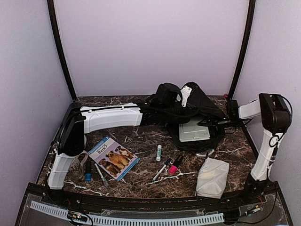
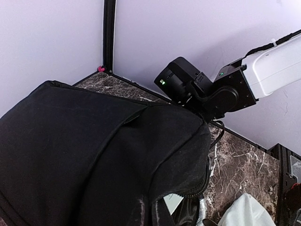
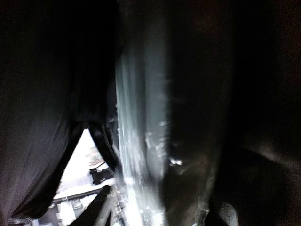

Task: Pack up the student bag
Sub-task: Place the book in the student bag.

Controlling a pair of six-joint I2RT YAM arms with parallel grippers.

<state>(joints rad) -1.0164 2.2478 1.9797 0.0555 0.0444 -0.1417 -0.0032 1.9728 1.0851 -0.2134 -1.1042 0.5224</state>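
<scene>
Gripping student bag [image 1: 204, 106], left gripper [image 1: 175, 100] (right gripper [image 1: 204, 123] inside)

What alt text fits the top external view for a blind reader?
An open black backpack sits at the back of a marble table, the left arm and right arm reaching to it. A dog booklet, markers and a white pouch lie nearer the front.

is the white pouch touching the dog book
Apart. The top external view shows the white pouch lying well to the right of the dog book, with markers and bare table between them.
</scene>
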